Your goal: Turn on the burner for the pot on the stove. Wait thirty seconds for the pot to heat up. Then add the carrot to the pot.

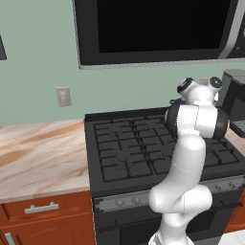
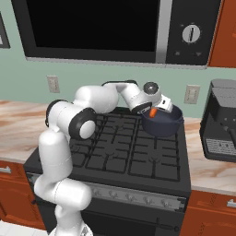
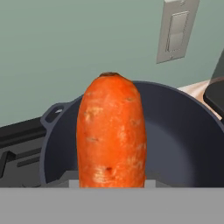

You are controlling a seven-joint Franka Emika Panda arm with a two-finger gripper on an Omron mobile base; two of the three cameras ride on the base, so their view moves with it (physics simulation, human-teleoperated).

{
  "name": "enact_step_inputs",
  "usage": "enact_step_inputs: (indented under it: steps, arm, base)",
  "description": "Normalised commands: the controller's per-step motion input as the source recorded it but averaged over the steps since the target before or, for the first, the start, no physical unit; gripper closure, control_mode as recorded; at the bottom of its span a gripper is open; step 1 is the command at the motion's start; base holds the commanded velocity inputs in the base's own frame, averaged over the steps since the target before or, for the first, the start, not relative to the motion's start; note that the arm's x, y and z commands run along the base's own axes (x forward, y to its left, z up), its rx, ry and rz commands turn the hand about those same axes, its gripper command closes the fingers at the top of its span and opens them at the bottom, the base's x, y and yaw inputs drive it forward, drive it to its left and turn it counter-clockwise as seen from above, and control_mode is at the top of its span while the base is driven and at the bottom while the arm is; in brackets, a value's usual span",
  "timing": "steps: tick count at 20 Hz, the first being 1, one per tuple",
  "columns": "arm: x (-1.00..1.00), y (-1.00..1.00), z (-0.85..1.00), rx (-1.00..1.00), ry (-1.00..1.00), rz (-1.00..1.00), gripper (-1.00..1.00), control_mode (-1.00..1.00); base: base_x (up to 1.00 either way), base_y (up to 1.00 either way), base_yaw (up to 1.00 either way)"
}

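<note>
In the hand view we find one carrot rising straight up from the bottom edge where the jaws sit, its blunt top end pointing away from them. The fingertips themselves are hidden behind it, so we cannot tell from direct sight how wide the jaws stand; the carrot, held off every surface above the open pot, gives us a grasp on the carrot. Beyond and below the carrot lies the one pot, dark blue-grey, its hollow open on both sides of the carrot, with one side handle visible to the left of the jaws in this view.

The right base view gives what the hand view cannot: the jaws are at the near-left rim of the pot, with a sliver of the carrot showing orange just above that rim. The pot stands on the rear right burner of the stove, which carries a front strip of knobs.

The left base view shows the stove from the other side, but the arm's own body covers the jaws and most of the pot.

Farther out we count one microwave above, one black appliance on the surface to the right, and two wall plates in the right base view.
</note>
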Motion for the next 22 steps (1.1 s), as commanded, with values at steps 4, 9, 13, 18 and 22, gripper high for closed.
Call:
enact_step_inputs:
  steps: [4,9,13,18,22]
  arm:
    - [0.0,0.0,0.0,0.0,0.0,0.0,1.0,-1.0]
    - [0.0,0.0,0.0,0.0,0.0,0.0,1.0,-1.0]
    - [0.0,0.0,0.0,0.0,0.0,0.0,1.0,-1.0]
    - [0.0,0.0,0.0,0.0,0.0,0.0,1.0,-1.0]
    - [0.0,0.0,0.0,0.0,0.0,0.0,1.0,-1.0]
  base:
    - [0.0,0.0,0.0]
    - [0.0,0.0,0.0]
    - [0.0,0.0,0.0]
    - [0.0,0.0,0.0]
    - [0.0,0.0,0.0]
